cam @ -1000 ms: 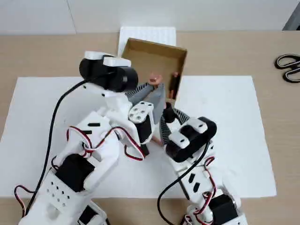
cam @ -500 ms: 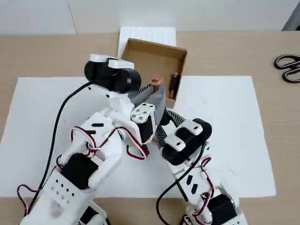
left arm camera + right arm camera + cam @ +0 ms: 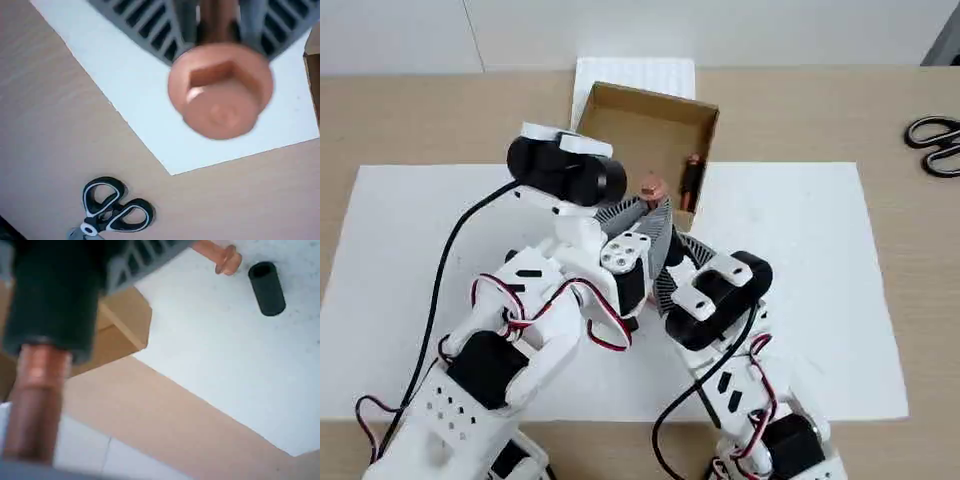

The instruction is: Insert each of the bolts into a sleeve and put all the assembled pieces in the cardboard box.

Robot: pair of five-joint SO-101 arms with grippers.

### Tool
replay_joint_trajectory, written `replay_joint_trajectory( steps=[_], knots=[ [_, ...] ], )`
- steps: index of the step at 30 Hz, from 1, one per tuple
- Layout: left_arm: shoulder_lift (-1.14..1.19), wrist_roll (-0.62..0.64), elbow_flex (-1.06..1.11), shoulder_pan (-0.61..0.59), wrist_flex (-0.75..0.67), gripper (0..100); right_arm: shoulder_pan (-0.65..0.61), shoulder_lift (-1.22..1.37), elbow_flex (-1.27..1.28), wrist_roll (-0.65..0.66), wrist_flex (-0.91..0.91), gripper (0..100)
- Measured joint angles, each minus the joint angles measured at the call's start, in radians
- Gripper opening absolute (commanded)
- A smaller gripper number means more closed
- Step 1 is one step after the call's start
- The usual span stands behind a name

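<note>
My left claw [image 3: 217, 25] is clamped on the bolt [image 3: 220, 90] just behind its head. My right claw [image 3: 85, 270] grips the sleeve [image 3: 55, 300], and the shaft's tip is only at the sleeve's near opening. I judge that both parts are held in the air and in line so the bolt can seat fully. They are just short of the cardboard box [image 3: 705, 112], which holds one assembled piece [image 3: 692, 183]. A spare bolt [image 3: 220, 255] and spare sleeve [image 3: 267, 288] lie on the surface. Compared with a second ago, the bolt head has drawn back from the box toward the arm bases, and both wrists have shifted with it.
</note>
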Motion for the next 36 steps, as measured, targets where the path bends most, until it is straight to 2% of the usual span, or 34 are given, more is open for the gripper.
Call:
replay_joint_trajectory(
  steps=[4,8,14,17,20,22,24,25,27,29,36],
  knots=[
    [-0.003,0.0,0.049,0.0,0.031,31,0.009,0.002,-0.018,0.002,0.002,0.3],
    [0.0,0.058,0.069,0.009,0.054,44,0.018,-0.002,-0.037,0.002,0.0,0.3],
    [-0.025,0.115,0.061,0.0,0.071,46,0.032,0.0,-0.052,0.0,0.0,0.3],
    [-0.091,0.112,-0.005,-0.069,0.075,45,0.086,0.048,-0.055,0.002,-0.078,0.2],
    [-0.158,0.098,-0.078,-0.206,0.094,37,0.176,0.196,-0.101,0.002,-0.206,0.2],
    [-0.195,0.091,-0.114,-0.307,0.143,23,0.213,0.354,-0.187,-0.005,-0.269,0.2],
    [-0.203,0.087,-0.124,-0.397,0.215,5,0.23,0.557,-0.313,-0.044,-0.313,0.2],
    [-0.198,0.087,-0.124,-0.434,0.255,0,0.232,0.664,-0.39,-0.078,-0.322,0.2],
    [-0.196,0.087,-0.103,-0.505,0.319,3,0.233,0.893,-0.557,-0.147,-0.324,0.2],
    [-0.199,0.087,-0.051,-0.566,0.358,0,0.235,1.122,-0.735,-0.189,-0.307,0.2],
    [-0.19,0.087,0.229,-0.609,0.374,1,0.227,1.712,-1.204,-0.219,-0.232,0.2]
  ],
)
